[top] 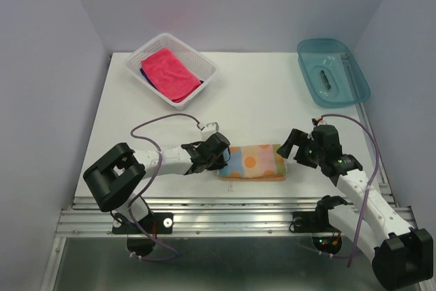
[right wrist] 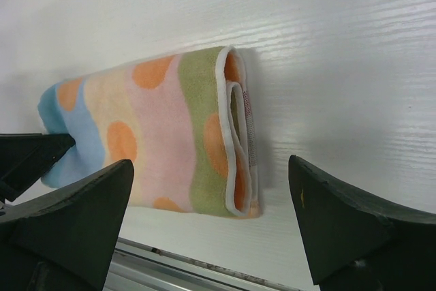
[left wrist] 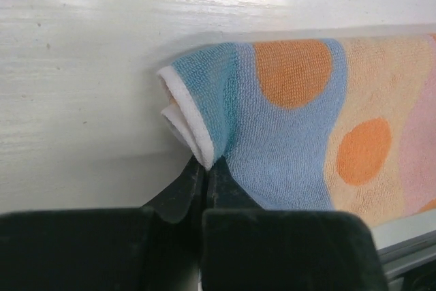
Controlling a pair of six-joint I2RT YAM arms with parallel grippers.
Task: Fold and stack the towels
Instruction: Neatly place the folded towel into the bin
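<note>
The left arm [top: 170, 160] is stretching low across the near part of the surface [top: 259, 100], its wrist pointing right. The left fingers [left wrist: 191, 189] are pinching together on the blue, white-hemmed corner at the left end of the spotted towel [top: 253, 161]. That towel is lying folded into a long, narrow bundle near the front edge, between the two arms. The right arm [top: 361, 195] is angling in from the lower right with its elbow bent. The right fingers [top: 293, 142] are standing wide apart just beside the towel's right end. In the right wrist view the folded green and orange end is showing between them, and they are not touching it. Farther back on the left a white basket [top: 204, 66] is holding the pink-red towel [top: 172, 73], with a dark purple edge [top: 144, 71] peeking out under its left side. A teal tray [top: 351, 86] is sitting at the far right corner, well apart from the basket. The surface is looking white and glossy, a metal rail [top: 225, 209] is running along its near edge, and pale lilac-grey walls are closing it in on three sides.
</note>
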